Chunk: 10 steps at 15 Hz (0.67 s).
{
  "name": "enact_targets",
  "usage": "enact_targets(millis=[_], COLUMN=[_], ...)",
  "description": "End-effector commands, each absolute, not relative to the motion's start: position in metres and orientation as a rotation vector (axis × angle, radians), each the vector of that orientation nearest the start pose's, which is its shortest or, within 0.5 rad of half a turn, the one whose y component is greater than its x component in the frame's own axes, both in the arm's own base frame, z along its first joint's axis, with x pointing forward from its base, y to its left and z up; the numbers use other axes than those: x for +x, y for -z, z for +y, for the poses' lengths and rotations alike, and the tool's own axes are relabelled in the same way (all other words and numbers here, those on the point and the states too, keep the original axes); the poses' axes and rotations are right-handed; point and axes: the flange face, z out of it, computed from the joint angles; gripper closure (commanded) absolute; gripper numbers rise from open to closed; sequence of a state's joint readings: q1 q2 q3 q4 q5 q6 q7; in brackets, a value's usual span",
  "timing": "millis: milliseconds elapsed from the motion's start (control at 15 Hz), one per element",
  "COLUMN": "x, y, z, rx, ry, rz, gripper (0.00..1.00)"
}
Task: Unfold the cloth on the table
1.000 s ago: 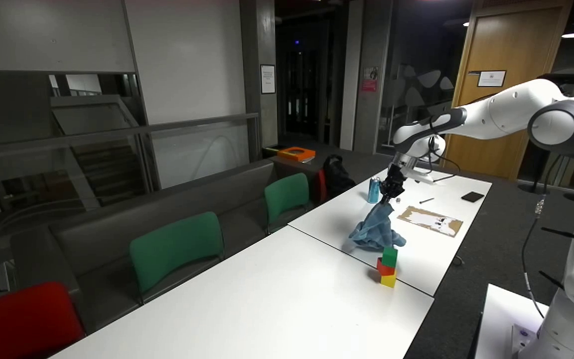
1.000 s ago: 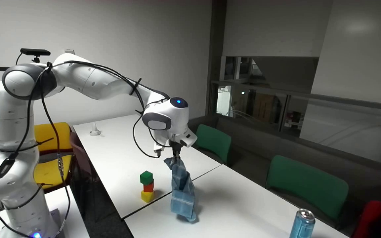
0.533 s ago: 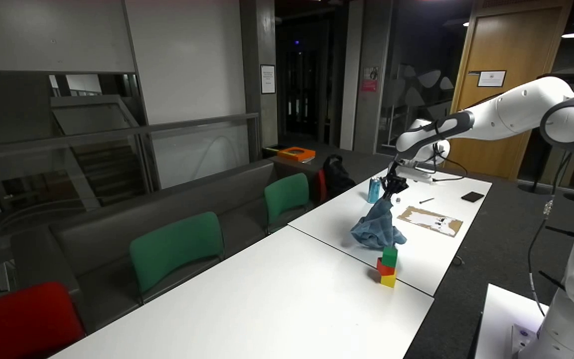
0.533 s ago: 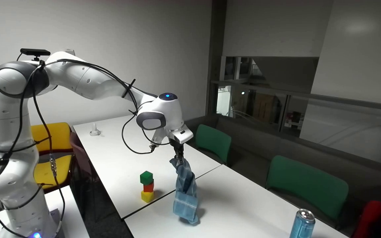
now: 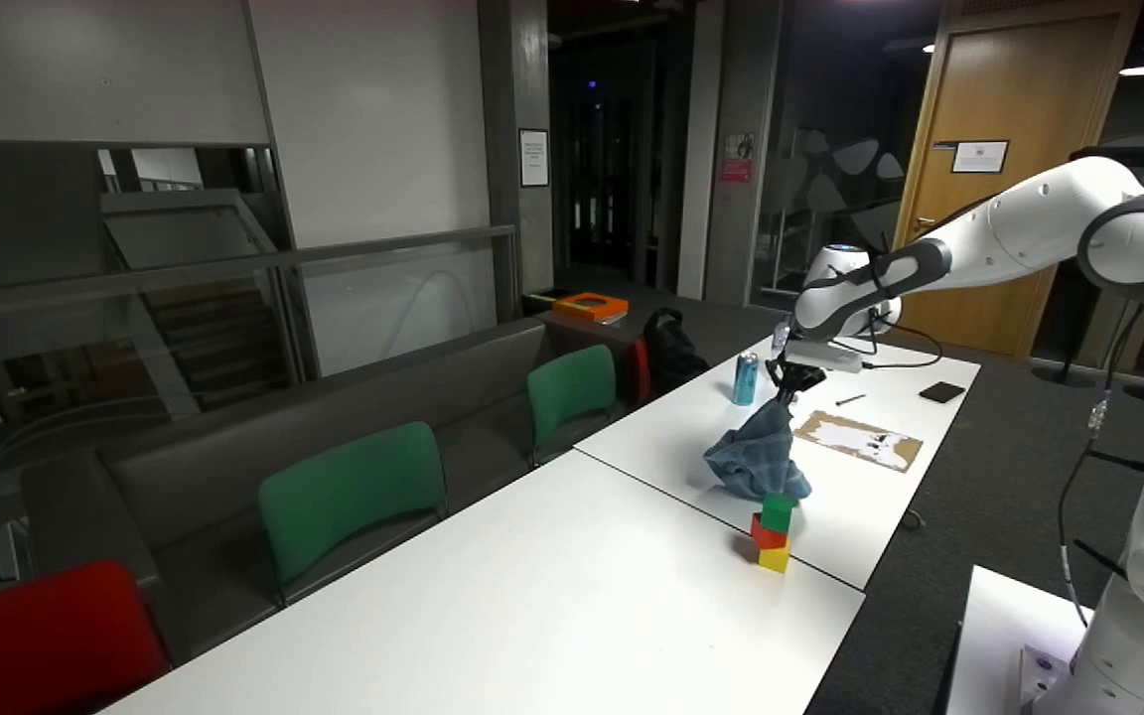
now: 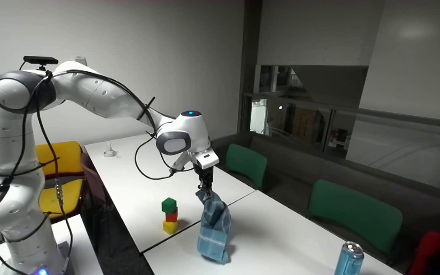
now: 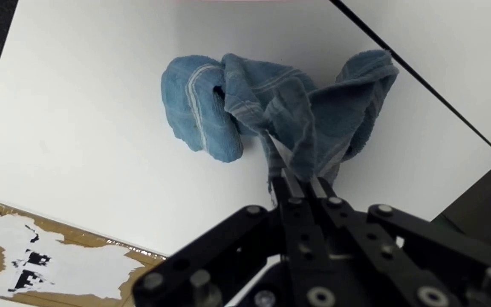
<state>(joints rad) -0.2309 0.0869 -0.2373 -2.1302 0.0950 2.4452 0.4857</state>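
Its upper end clamped in the end effector (image 7: pixel 301 182), the cloth (image 6: pixel 214 225) hangs slightly lower than a moment ago, perhaps touching the tabletop (image 6: pixel 281 236) but still bunched, so spreading it likely remains.

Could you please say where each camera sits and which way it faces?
In an exterior view: off the arm, seen at right; facing the door across the table.
In an exterior view: off the arm, seen at left; facing the sofa.
Wrist view: on the arm, looking down at the cloth; gripper shows.
Both exterior views share cloth, blocks and can.
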Motion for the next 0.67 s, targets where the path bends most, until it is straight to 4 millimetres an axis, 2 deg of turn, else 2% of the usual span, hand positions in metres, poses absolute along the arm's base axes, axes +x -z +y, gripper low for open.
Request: enact_targets(millis=[0,267,333,400,467,533,600], x=[0.502,0.499,0.497,0.496,0.494,0.493,0.492], y=[-0.403,-0.405,-0.406,-0.406,-0.407,-0.407,-0.407], z=[-0.251,-0.245,-0.246,-0.247,-0.248,-0.249,-0.249], rx=[-2.65,-2.63,-2.638,-2.641,-2.642,-2.646,-2.65], ry=[0.297,0.246,0.235,0.226,0.216,0.21,0.202], rz=[1.376,1.125,1.085,1.047,1.02,1.008,0.996], gripper=[0.99,0.99,0.7,0.68,0.92,0.92,0.96])
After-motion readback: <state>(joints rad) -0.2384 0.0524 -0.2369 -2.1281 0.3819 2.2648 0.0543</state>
